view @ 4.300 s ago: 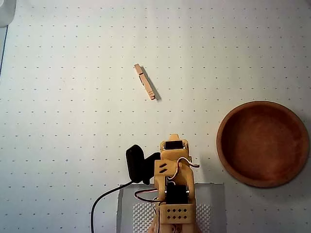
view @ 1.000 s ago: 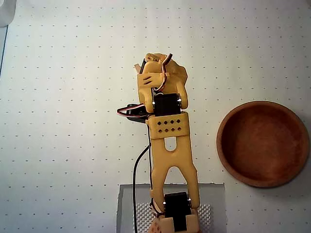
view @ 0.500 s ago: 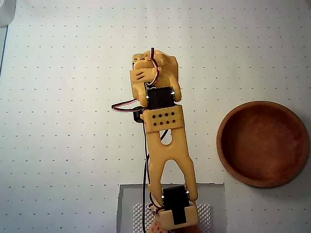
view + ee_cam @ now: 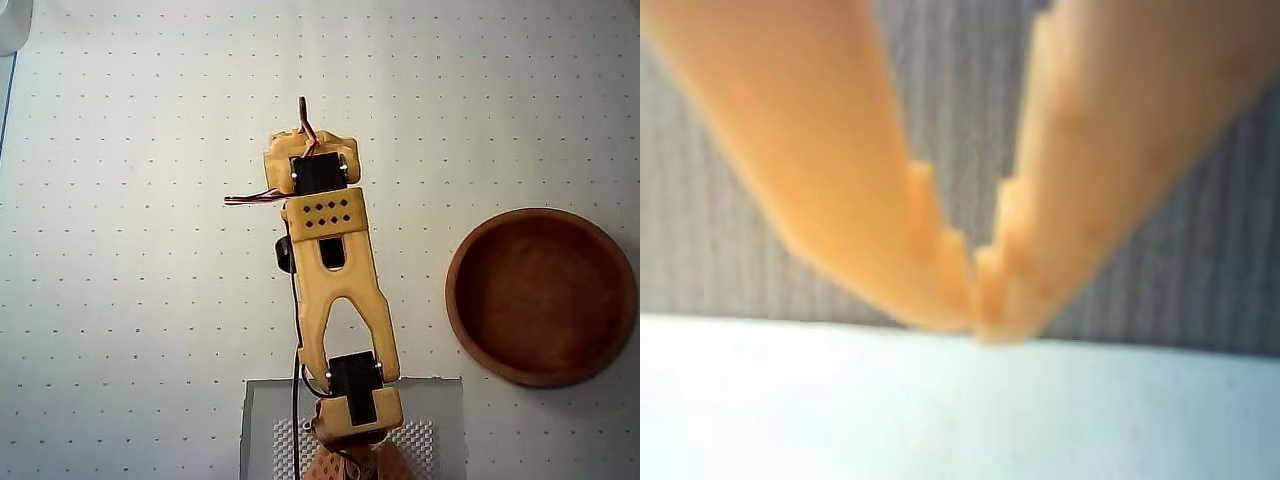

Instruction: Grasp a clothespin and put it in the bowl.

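Note:
The reddish-brown wooden bowl (image 4: 540, 296) stands at the right of the overhead view and holds nothing. No clothespin shows in either view. The orange arm (image 4: 335, 270) lies folded up the middle of the overhead view, left of the bowl, and covers its own gripper there. In the wrist view the gripper (image 4: 980, 325) fills the frame, blurred. Its two orange fingers meet at the tips with nothing between them, over a grey ribbed surface (image 4: 960, 90) and a white surface (image 4: 960, 410).
The table is covered by a white mat with a grid of small dots (image 4: 120, 250). A grey square base plate (image 4: 440, 410) lies under the arm's base at the bottom edge. A white object (image 4: 12, 25) sits in the top left corner.

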Available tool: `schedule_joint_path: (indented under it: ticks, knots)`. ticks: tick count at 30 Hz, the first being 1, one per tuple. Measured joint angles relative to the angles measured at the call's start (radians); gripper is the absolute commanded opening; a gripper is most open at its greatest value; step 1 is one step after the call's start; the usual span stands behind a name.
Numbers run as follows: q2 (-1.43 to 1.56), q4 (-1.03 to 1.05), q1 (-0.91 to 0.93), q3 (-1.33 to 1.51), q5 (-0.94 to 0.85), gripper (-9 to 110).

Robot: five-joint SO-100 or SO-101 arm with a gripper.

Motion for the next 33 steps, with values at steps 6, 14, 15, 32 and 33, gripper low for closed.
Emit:
schedule_joint_path:
  ticks: [6, 14, 15, 32, 33]
  knots:
    - [-0.172, 0.221, 0.005, -0.224, 0.000, -3]
    - [-0.301, 0.268, 0.002, -0.394, -0.003, -3]
    - [-0.307, 0.268, 0.002, -0.394, -0.003, -3]
    - [-0.555, 0.268, 0.002, -0.594, -0.037, -3]
    - [-0.580, 0.268, 0.002, -0.620, -0.051, -3]
